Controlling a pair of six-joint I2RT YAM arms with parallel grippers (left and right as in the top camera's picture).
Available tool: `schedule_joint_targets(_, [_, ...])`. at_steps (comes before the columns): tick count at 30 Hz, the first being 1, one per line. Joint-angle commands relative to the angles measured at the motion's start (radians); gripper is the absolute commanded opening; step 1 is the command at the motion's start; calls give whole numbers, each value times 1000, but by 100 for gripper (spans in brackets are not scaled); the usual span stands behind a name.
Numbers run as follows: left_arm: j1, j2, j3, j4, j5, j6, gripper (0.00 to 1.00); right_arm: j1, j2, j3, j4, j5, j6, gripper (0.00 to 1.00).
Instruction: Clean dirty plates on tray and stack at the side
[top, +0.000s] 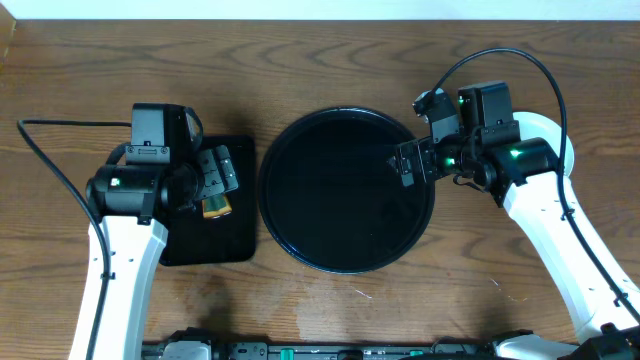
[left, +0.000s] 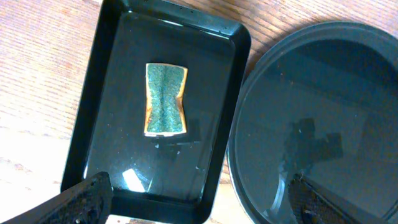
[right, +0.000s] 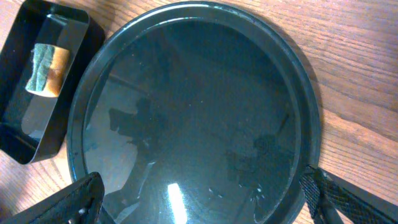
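The round tray (top: 330, 220) lies bare in all three views. No plates show on it, but a pale one shows on the worktop (top: 330, 310) to its right, partly hidden behind the right arm; I cannot tell whether the cleaning is over or not yet begun. If wiping is the step in hand, I judge that it starts with the sponge (left: 165, 99). The sponge lies flat, green scouring face up, in the middle of the small rectangular tray (top: 220, 240), which sits just left of the round tray with the two rims nearly touching. The left pincer (top: 218, 178) hangs over that small tray, jaws wide and holding nothing. A good pick would come straight down with the jaws closing across the sponge's narrowed waist, well clear of the small tray's raised walls. The grip should be firm enough that the soft block does not twist. The small tray's floor is glossy and may be wet, so the sponge could slide at first touch. The right pincer (top: 405, 165) is over the right edge of the round tray, jaws also wide and empty. From there it is well placed to steady a plate during wiping or to carry one off to the worktop right of the round tray. The round tray itself holds only reflections.
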Motion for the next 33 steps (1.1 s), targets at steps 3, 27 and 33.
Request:
schedule_joint_targets(3, [6,-9,7,0,-15,10,91,8,1,7,0,-14,-3,99])
schedule_joint_targets(27, [6,-9,7,0,-15,10,92,-70,-381,0,-68,85,-233,99])
schedule_joint_targets(33, [6,-9,7,0,-15,10,92,-88,-631,-126,-51,193,-247,99])
